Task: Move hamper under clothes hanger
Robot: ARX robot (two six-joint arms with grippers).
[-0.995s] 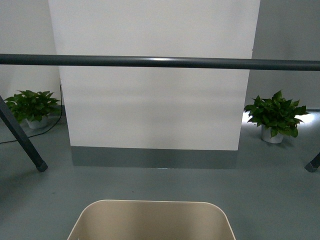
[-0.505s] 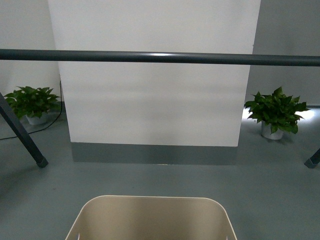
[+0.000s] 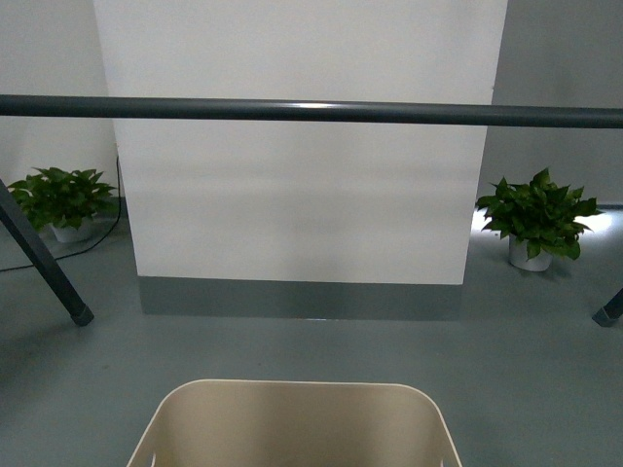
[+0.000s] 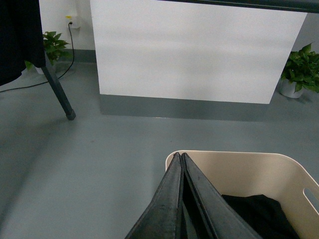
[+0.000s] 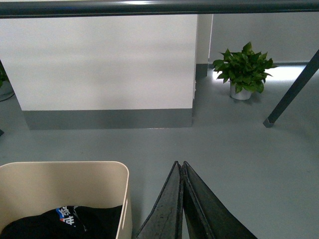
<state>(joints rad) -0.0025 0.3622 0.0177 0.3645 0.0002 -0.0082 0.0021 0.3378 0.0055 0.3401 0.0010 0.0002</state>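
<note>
Your left tool (image 4: pixel 181 158) has its two dark fingers pressed flat together with nothing between them, its tip right at the far-left corner of the hamper (image 4: pixel 234 162) rim; whether it touches the rim, you cannot tell. Your right tool (image 5: pixel 178 165) is likewise closed on itself and empty, hanging just beside the hamper's (image 5: pixel 65 172) right wall, clear of it above the grey floor (image 5: pixel 239 144).

The hamper sits on the floor directly in front of you, low and centred in the front view (image 3: pixel 292 409), between both tools. Inside it lies a dark garment (image 4: pixel 259 214), which shows a patch of blue and white lettering (image 5: pixel 67 211) in the right wrist view. A slot handle (image 4: pixel 311 191) is cut into the wall near the rim.

Beyond it, the clothes hanger's bar (image 3: pixel 311 110) runs horizontally across the whole front view, with a slanted leg (image 3: pixel 44 263) planted on the floor at the left and another foot (image 3: pixel 608 313) at the right edge. From these views the hamper lies nearer to you than the line between those feet.

Behind the bar stands a white panel (image 3: pixel 302 195) with a grey base strip. A potted plant (image 3: pixel 60 202) stands at its left, and another (image 3: pixel 535 224) at its right.
</note>
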